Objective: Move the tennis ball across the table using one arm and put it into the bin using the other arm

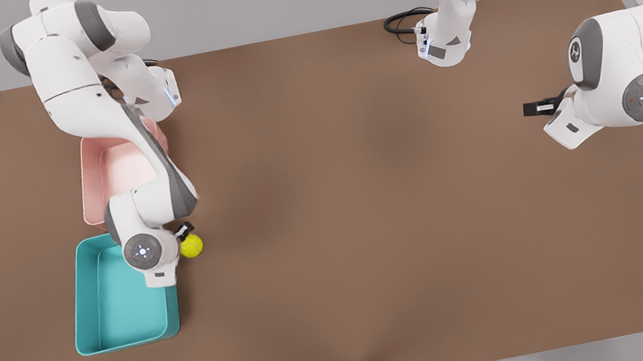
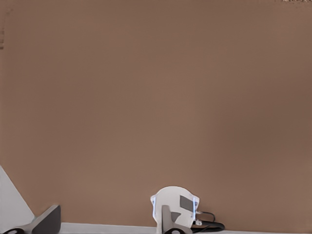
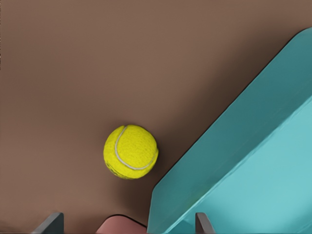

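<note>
Tennis ball on table, beside bin.

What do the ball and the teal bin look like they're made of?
Tennis ball: fuzzy yellow-green felt with a pale curved seam. Bin: smooth teal, likely plastic, with plain walls, rounded corners and a soft sheen. It's a render, so both are guesses.

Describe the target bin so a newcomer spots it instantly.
On the brown table, look to the front view's left, where two shallow bins sit end to end. The teal bin is the nearer one, beside the tennis ball; its neighbour is pink.
</note>
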Controlling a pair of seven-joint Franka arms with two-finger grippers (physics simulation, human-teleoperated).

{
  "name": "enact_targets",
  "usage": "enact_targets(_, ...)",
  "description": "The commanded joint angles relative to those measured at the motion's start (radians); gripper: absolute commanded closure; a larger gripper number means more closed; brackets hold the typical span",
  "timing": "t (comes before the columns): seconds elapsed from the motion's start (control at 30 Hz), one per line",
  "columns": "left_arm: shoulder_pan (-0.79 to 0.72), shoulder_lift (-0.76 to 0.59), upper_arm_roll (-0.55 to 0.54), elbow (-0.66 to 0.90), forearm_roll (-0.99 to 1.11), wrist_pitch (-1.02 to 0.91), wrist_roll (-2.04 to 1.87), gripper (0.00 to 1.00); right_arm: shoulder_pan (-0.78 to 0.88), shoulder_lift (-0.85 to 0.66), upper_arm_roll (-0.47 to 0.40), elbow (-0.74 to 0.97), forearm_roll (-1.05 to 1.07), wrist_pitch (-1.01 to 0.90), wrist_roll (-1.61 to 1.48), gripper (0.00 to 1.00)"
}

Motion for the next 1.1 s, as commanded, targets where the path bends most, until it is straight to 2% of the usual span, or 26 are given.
enact_targets(0.0,0.001,-0.001,0.000,0.000,0.000,-0.003,-0.120,0.00,-0.005,-0.032,0.000,-0.066,0.037,0.172,-0.684,0.00)
enact_targets(0.17,-0.001,-0.001,0.000,0.000,0.000,-0.003,-0.120,0.00,-0.005,-0.115,0.000,-0.243,0.034,0.370,-0.692,0.00)
enact_targets(0.4,-0.001,0.000,-0.001,0.000,0.000,-0.003,-0.121,0.00,-0.005,-0.086,-0.002,-0.272,0.030,0.491,-0.705,0.00)
enact_targets(1.07,0.001,0.014,-0.001,0.001,0.000,-0.003,-0.120,0.00,-0.031,-0.021,-0.002,-0.303,0.028,0.528,-0.741,0.00)
